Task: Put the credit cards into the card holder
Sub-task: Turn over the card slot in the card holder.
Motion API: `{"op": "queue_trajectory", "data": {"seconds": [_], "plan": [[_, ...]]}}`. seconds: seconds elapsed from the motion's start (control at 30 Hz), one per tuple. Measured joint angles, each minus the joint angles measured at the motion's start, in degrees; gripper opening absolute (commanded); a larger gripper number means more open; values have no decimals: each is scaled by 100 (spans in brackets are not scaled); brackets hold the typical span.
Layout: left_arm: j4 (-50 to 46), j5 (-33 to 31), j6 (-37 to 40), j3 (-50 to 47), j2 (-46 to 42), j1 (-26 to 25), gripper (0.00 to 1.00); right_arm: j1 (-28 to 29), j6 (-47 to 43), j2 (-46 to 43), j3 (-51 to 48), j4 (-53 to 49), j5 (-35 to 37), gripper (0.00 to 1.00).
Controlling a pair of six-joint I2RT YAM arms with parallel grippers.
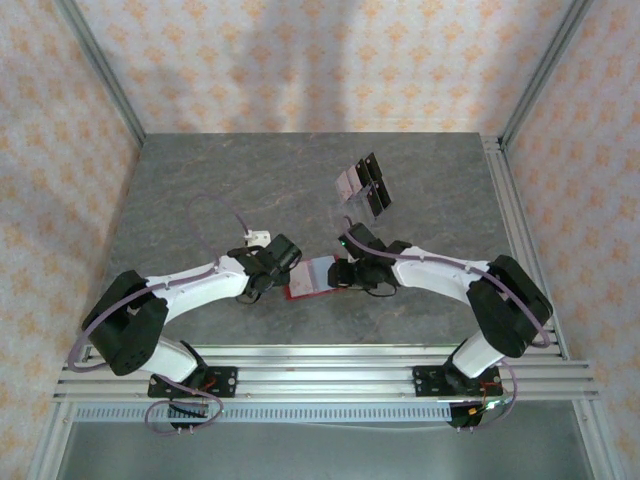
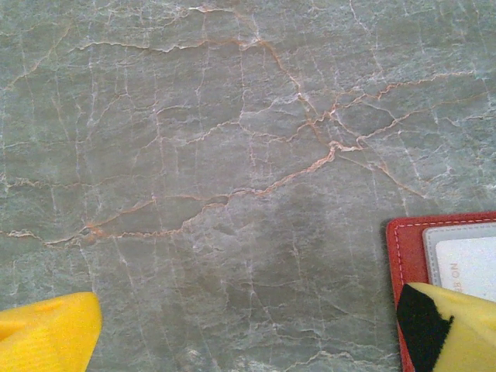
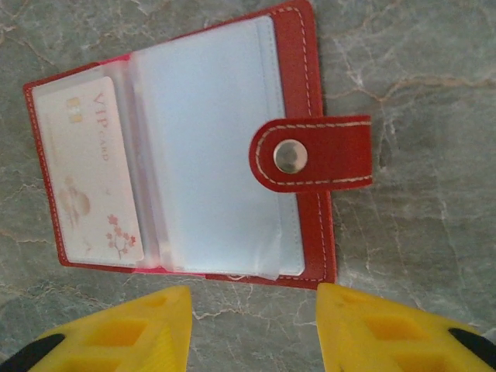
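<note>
From my overhead view I count two arms on the grey stone table (image 1: 200, 190), and one red wallet (image 1: 310, 278) lying open low in the middle of the frame, between the two tools. The left gripper (image 2: 248, 341) is spread wide with nothing in it. On its wrist view I see two yellow fingers (image 2: 46, 333), one in the lower left corner and one in the lower right, and the right-hand one sits over the wallet's near corner; I cannot tell whether it touches. The right gripper (image 3: 252, 325) also stands apart and empty, its two yellow fingers along the bottom edge of its wrist view, just below the wallet's lower edge. In that view the wallet fills the upper half of the frame, with clear plastic sleeves (image 3: 209, 147) fanned out. One pale card (image 3: 85, 178) printed with "VIP card" sits in the leftmost sleeve. One red strap (image 3: 325, 153) with a single metal snap (image 3: 291, 157) sticks out over the right-hand edge. The loose cards (image 1: 360, 183) lie in one small fanned cluster above the centre of the overhead frame, well apart from the wallet and both grippers. I make out at least two pale faces and a few darker ones, but they are too small for me to count.
</note>
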Motion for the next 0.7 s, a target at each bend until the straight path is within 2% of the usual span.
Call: {"op": "queue_trajectory", "data": {"seconds": [0.7], "plan": [[2, 2, -2, -7, 0, 0, 100, 70, 254, 243, -61, 407, -94, 39]]}}
